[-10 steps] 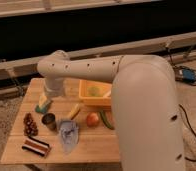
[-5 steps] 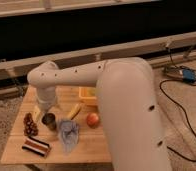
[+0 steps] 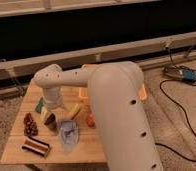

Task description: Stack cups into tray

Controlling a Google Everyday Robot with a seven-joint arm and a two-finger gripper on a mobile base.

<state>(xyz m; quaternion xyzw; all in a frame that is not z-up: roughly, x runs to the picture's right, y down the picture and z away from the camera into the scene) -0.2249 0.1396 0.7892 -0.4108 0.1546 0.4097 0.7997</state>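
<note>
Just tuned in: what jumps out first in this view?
The big white arm fills the middle, bending left over the wooden table. Its gripper hangs low over the table's left part, right at a dark cup. Behind the arm, the yellow-orange tray is mostly hidden.

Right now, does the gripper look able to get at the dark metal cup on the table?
Probably yes. The gripper hangs just above the dark metal cup, jaws open, with nothing between them.
</note>
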